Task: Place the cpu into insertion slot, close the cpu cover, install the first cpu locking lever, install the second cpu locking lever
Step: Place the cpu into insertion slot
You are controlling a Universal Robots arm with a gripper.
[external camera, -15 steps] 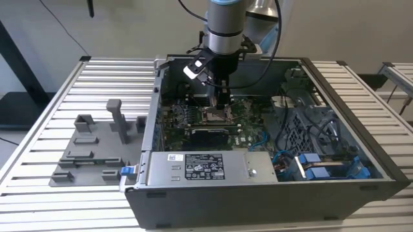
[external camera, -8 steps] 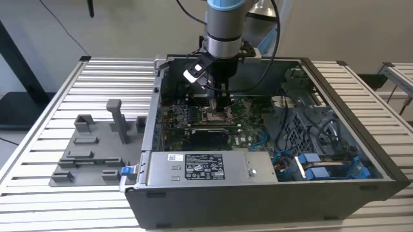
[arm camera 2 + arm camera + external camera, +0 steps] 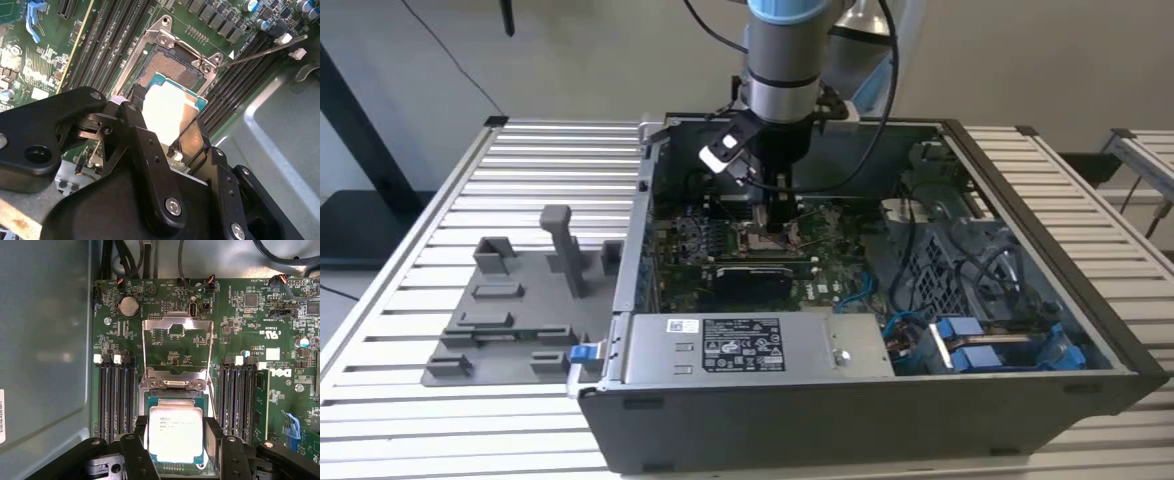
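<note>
Around: black memory slots [image 3: 114, 395] flank the insertion slot [image 3: 175, 396] on two sides; a thin lever [image 3: 260, 50] juts out beside it
Cpu [image 3: 176, 432]: flat, metal face up, edges square with the slot, over its nearer part
Gripper [image 3: 176, 440]: fingers clamp two opposite cpu edges
Cpu cover [image 3: 155, 322]: swung open, clear of the recess
Room: slot's far strip lies bare

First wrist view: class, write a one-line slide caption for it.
Claw holds the cpu over the insertion slot, with the cpu cover raised open.
</note>
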